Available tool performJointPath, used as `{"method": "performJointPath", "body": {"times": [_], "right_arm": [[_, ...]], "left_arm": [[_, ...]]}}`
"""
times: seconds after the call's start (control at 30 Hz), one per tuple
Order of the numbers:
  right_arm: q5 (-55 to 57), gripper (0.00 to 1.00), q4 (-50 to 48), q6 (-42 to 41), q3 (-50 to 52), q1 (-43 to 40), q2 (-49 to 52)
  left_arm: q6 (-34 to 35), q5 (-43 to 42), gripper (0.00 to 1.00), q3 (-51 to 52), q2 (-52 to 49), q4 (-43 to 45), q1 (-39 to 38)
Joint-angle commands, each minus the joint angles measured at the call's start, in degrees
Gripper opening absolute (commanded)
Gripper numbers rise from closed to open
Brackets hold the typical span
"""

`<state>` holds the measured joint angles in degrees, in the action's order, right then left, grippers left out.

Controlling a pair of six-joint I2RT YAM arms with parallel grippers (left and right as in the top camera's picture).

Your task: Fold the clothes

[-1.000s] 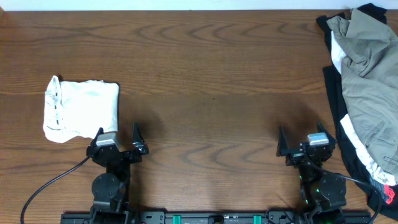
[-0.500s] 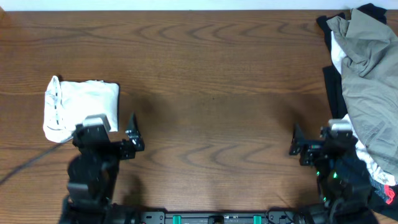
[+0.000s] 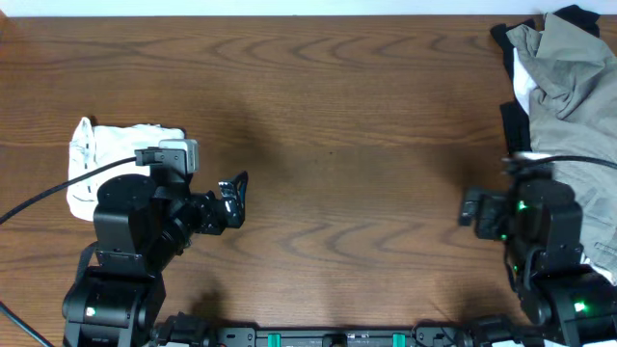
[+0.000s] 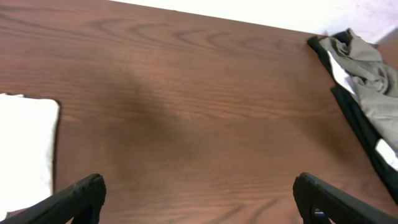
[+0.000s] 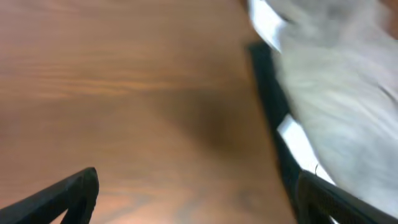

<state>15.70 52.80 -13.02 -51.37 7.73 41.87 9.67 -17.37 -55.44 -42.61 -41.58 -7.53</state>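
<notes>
The clothes lie in a heap at the table's right edge: a khaki garment on top of white and black ones. The left wrist view shows the same khaki garment far right. It fills the right side of the blurred right wrist view as pale cloth over a black edge. My left gripper hangs open over bare wood, its jaws wide apart with nothing between them. Just left of the heap, my right gripper is open and empty, and its right finger is near the black cloth.
A folded white garment lies at the left, partly under my left arm, and it shows as a white patch in the left wrist view. Bare brown table stretches between the two arms.
Both arms have lifted from their low pose at the front edge. The left one swung forward and right, the right one moved right toward the heap. Both grippers stayed open.
</notes>
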Motion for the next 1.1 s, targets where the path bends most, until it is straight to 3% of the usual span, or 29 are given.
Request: {"method": "performJointPath", "body": {"times": [0.0,0.33,0.5,0.73,1.07], "right_arm": [[10.3,0.99,2.2,-7.2,-4.4,-7.3,-0.1],[-1.5,0.99,7.8,-6.4,-6.4,-43.7,10.5],[-10.1,0.99,6.4,-5.8,-6.4,-56.0,18.5],[-13.2,0.9,1.6,-5.6,-6.4,-60.0,28.0],[-13.1,0.86,-2.1,-5.6,-6.3,-60.0,34.9]], "left_arm": [[0.5,-2.1,0.98,-1.3,0.2,0.0,0.2],[0.5,-2.1,0.98,-1.3,0.2,-0.6,0.2],[0.5,-2.1,0.98,-1.3,0.1,-1.2,0.2],[0.5,-2.1,0.98,-1.3,0.1,-1.2,0.2],[0.5,-2.0,0.98,-1.3,0.1,-1.2,0.2]]}}
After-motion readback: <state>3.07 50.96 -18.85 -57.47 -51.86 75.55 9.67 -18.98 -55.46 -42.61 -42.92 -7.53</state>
